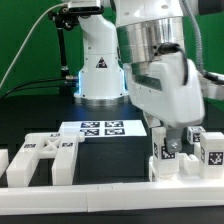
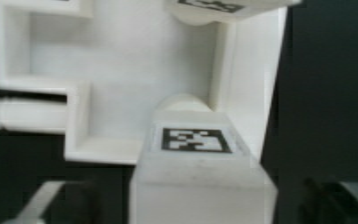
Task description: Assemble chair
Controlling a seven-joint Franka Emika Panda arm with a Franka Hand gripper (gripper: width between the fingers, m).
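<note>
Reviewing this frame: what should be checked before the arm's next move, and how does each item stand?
1. The tool open: ok.
2. Its fingers apart from the tagged chair part, dark gaps either side: ok.
3. That part joined to the notched white panel: cannot tell.
4. The slotted panel lying apart from the arm, at the exterior view's left: ok.
5. The marker board tags visible: ok.
</note>
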